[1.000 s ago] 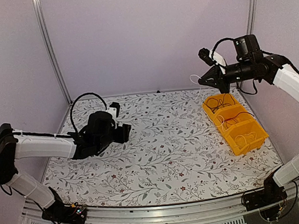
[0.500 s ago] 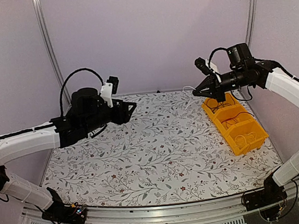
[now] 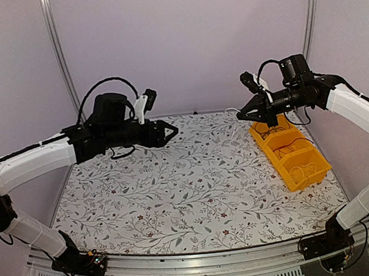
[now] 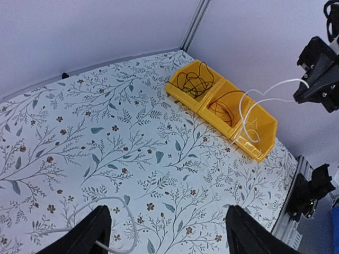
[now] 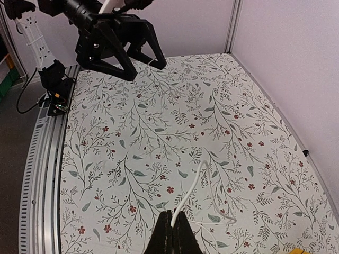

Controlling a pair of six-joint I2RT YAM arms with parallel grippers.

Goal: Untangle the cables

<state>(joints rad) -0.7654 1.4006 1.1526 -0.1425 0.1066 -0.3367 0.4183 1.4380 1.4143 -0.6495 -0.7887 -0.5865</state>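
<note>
White cable [image 5: 186, 191]: one end pinched in the right gripper [image 5: 172, 217], jaws fully closed on it. From there it hangs free in the air, left of the yellow bin [image 3: 302, 179]. Black cable [image 4: 193, 82] is bundled in the far compartment. A darker, reddish cable [image 4: 222, 106] is in the middle one. A second white strand [image 4: 123, 207] shows in the left wrist view, curling by one finger of the left gripper [image 3: 171, 134]. Can't tell if it's the same cable or whether it touches the finger.

Left gripper jaws are spread wide with a white strand reaching into the gap.

Bin sits at the right side of the floral table cover [image 3: 196, 195], angled, close to the right wall. Nothing lies between the two grippers except white cable and bare cover below. Aluminium rail [image 3: 183, 267] runs along the near edge, frame posts [image 3: 62, 65] stand at the back corners.

Left arm: reaches in from the left, forearm roughly level, gripper held above the far-left part of the table, pointing right.
Right arm: arches up from its base at near right, gripper above the bin's far end, pointing left and slightly down. The grippers face each other, well apart.
</note>
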